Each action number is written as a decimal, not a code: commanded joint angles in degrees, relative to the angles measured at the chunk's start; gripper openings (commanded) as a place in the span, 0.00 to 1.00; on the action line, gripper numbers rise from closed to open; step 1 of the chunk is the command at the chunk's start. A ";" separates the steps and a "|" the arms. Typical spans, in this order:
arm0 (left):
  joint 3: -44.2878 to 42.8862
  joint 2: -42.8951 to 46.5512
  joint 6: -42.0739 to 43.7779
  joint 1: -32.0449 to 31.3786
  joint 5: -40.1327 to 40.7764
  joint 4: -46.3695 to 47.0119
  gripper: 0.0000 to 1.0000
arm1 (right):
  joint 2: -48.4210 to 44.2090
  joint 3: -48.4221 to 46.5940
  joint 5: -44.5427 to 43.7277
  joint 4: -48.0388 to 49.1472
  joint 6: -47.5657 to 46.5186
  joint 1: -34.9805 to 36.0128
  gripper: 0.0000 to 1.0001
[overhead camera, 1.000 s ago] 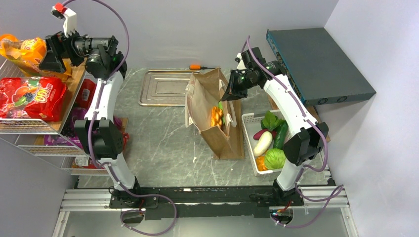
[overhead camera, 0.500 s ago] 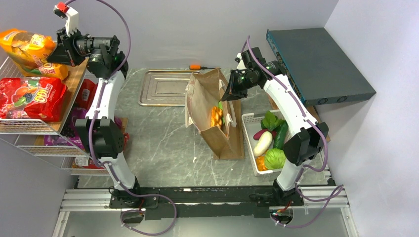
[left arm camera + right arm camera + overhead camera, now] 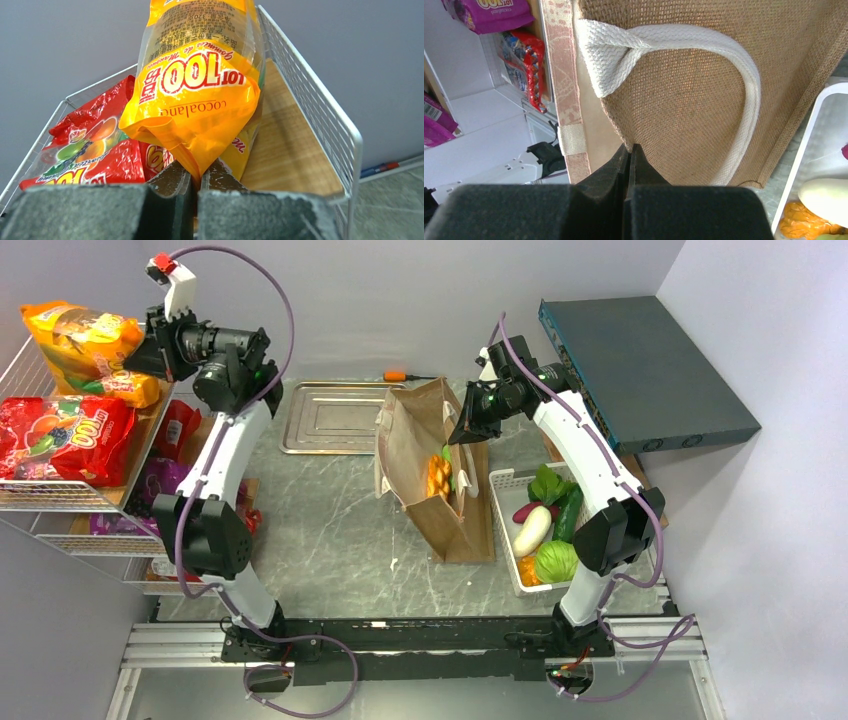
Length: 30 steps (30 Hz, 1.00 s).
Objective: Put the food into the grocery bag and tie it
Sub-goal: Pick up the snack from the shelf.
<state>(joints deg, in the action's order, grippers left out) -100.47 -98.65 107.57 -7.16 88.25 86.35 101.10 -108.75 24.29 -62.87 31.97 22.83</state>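
Plainly the orange snack packet [image 3: 197, 95] looks light, puffy and slick, so the left gripper [image 3: 196, 177] has its jaws clenched on the flat crimped seam at one end, the surest place to pinch, with the packet over the wire shelf [image 3: 320, 107] at the far left. The grocery bag [image 3: 440, 508], soft and floppy, lies mid-way across the surface [image 3: 330, 525], and the right gripper [image 3: 629, 155] has its jaws pinched tight on the rim, likely to hold the mouth open.

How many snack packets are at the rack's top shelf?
2: an orange packet gripped by the left gripper, a red packet beside it. Others may be hidden.
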 commanded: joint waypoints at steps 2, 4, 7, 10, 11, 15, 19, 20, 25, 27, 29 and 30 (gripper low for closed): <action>1.99 4.57 2.04 -5.48 5.44 8.44 0.00 | -2.66 -1.38 -1.54 1.00 -0.02 0.28 0.00; 3.16 5.79 2.49 -7.48 5.44 8.57 0.00 | -2.90 -1.53 -2.06 0.96 -0.13 0.28 0.00; 4.18 7.31 3.33 -10.56 5.44 8.41 0.00 | -3.48 -1.26 -2.94 1.15 -0.30 0.28 0.00; 3.89 8.30 4.47 -14.48 5.44 8.25 0.00 | -4.33 -0.19 -3.79 1.72 -0.33 0.28 0.00; 3.57 8.42 5.24 -15.66 5.42 8.30 0.00 | -4.59 0.23 -3.95 1.97 -0.20 0.25 0.00; 1.65 8.16 8.66 -20.55 5.36 8.88 0.00 | -5.70 1.40 -4.36 2.35 0.37 0.23 0.00; -1.20 7.97 12.72 -25.33 5.36 8.85 0.00 | -7.09 1.80 -4.96 2.22 0.77 0.28 0.00; -1.65 8.15 13.19 -26.61 5.36 8.87 0.00 | -7.51 2.02 -5.27 2.11 0.81 0.26 0.00; -1.67 9.53 13.62 -30.35 5.36 7.85 0.00 | -9.56 4.75 -6.71 2.29 0.83 0.24 0.00; -0.70 10.30 14.43 -31.46 5.36 8.14 0.00 | -10.75 6.31 -6.72 3.13 1.25 0.28 0.00; 0.65 10.91 15.56 -32.83 5.33 8.83 0.00 | -11.73 8.01 -6.72 4.06 1.82 0.23 0.00; 1.38 11.22 15.86 -33.51 5.35 8.88 0.00 | -12.13 8.77 -6.72 4.59 2.10 0.28 0.00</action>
<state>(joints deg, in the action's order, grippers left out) -99.55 -91.53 118.56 -38.65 90.15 86.37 93.12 -101.95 17.89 -61.14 32.56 22.87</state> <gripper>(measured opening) 0.046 0.013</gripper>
